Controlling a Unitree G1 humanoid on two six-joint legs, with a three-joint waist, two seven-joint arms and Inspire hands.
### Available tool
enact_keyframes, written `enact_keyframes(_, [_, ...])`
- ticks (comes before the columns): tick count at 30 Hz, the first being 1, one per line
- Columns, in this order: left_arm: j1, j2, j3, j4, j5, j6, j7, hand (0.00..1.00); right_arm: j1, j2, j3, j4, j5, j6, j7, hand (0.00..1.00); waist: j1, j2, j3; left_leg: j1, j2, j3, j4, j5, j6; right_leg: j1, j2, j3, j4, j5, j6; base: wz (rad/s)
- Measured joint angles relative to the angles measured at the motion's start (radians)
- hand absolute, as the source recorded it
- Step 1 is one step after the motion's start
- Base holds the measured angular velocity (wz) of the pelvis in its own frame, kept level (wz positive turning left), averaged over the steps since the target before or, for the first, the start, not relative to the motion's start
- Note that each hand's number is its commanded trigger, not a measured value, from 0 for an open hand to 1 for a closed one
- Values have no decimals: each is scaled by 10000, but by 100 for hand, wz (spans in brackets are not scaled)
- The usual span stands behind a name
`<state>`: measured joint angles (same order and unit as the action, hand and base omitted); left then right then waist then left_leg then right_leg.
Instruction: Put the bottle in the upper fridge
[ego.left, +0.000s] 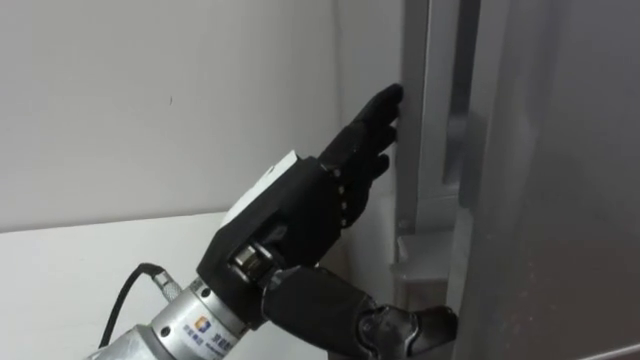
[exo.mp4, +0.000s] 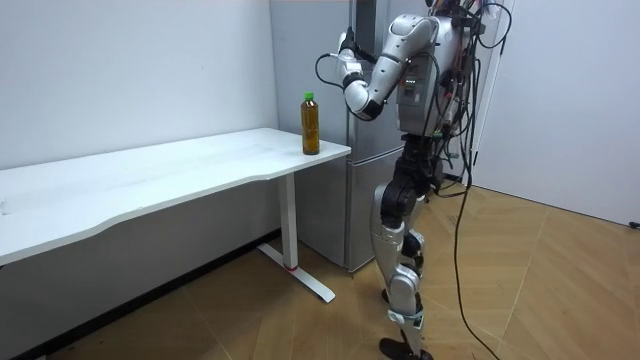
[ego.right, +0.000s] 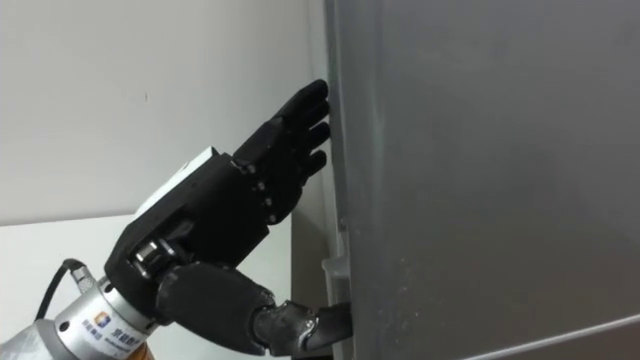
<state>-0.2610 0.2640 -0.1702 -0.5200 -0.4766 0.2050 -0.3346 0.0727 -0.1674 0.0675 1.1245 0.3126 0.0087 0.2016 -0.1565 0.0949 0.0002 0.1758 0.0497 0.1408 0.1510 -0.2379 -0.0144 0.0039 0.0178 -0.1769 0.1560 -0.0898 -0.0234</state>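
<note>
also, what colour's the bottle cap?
Green. The cap on the bottle shows best in the room view.

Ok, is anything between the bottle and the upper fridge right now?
Yes, the upper fridge door: it stands ajar, with the left hand holding straight fingers at its edge. The bottle stands on the table corner beside the fridge, apart from that hand.

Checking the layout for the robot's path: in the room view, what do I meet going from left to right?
A white table → bottle standing at the table's end → the robot's left hand, held against the fridge.
</note>
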Motion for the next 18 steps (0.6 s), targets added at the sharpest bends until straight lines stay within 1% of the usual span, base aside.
enact_keyframes(4, [0, 1, -85, 1, -13, -62, 80, 0, -71, -35, 300, 6, 10, -65, -55, 0, -5, 14, 24, 8, 1, -3, -3, 0, 0, 19, 0, 1, -5, 3, 3, 0])
enact_keyframes(9, [0, -1, -120, 1, -19, -108, 166, 0, -76, -7, 317, 6, -1, -103, -193, 0, -20, 30, 58, -13, -2, -1, -8, -1, 0, 15, -9, 26, -15, 3, 5, 0])
enact_keyframes(12, [0, -51, -139, 0, -39, -112, 229, 0, -90, -6, 405, 86, 171, -172, -381, 0, -18, 33, 59, -36, 5, 241, -6, 0, 0, -15, -4, 94, -33, 4, 12, 0])
enact_keyframes(17, [0, -71, -206, 0, -54, -145, 392, 0, -90, -4, 553, 201, 568, -223, -587, 0, -15, 35, 58, -2, 1, 363, -6, -1, -1, -16, -8, 140, -34, 12, 25, -2])
enact_keyframes(18, [0, -74, -206, 1, -54, -148, 400, 0, -87, -4, 579, 218, 641, -255, -593, 0, -12, 35, 59, 8, 7, 498, -6, -1, -1, -19, -7, 140, -34, 16, 30, -6])
